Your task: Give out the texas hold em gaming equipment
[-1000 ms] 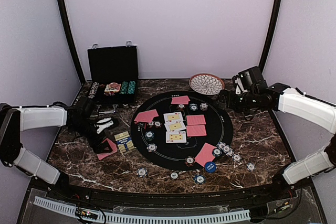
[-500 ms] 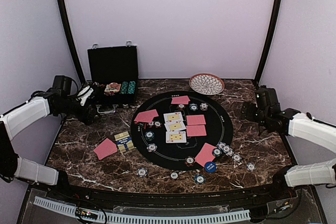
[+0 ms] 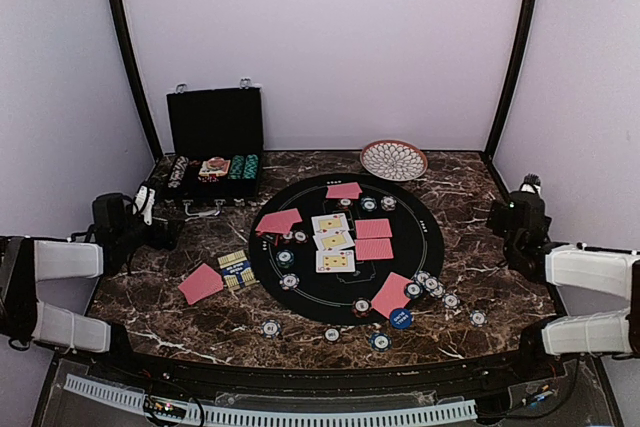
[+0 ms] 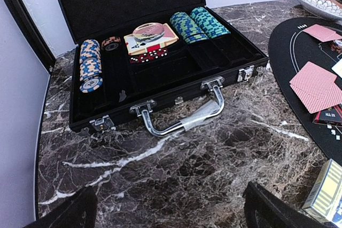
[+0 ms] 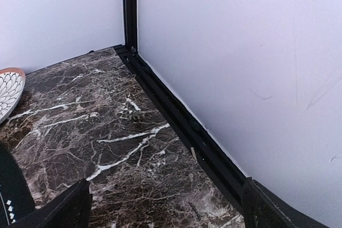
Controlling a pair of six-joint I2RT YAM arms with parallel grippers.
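Both end effectors stand wide apart and hold nothing. Only the top view shows the whole spread: red-backed cards and striped chips on the round black mat, between the left end effector and the right end effector, apart from both. The left wrist view shows the open black case straight ahead, chip stacks inside. The right wrist view shows bare desk ahead and the plate far left.
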